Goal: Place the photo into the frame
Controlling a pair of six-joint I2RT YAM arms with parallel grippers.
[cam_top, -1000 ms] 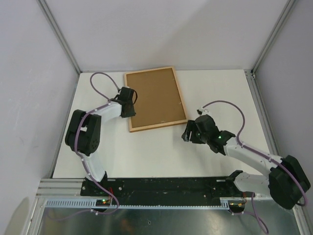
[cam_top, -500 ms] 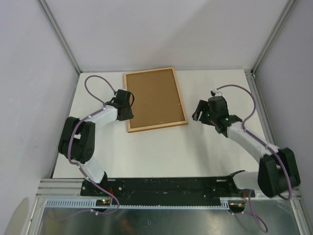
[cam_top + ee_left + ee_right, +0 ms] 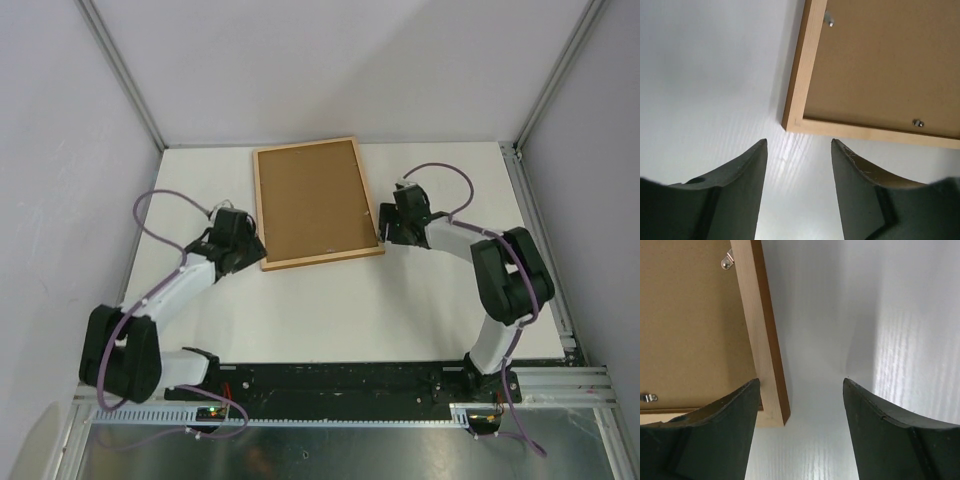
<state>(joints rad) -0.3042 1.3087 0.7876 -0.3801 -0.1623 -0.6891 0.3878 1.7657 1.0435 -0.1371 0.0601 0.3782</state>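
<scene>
Both arms have closed in on the back-up frame [image 3: 799, 75], backing board [image 3: 880, 60] fitted, so a near corner sits just ahead of the part-open left gripper [image 3: 799, 145] and right gripper [image 3: 801, 382], likely readying a lift; the photo is unseen.

One frame [image 3: 322, 257], one backing board [image 3: 315, 200] inside the frame, two grippers at the frame's near corners, left gripper [image 3: 799, 142], right gripper [image 3: 801, 381], one table [image 3: 320, 310].

We see only the back of the frame [image 3: 323, 258]; its front lies hidden against the table [image 3: 320, 310]. Both wrist views cut the frame off at their edges. A finger [image 3: 720, 420] of the right claw [image 3: 801, 381] covers part of its bottom rail.
</scene>
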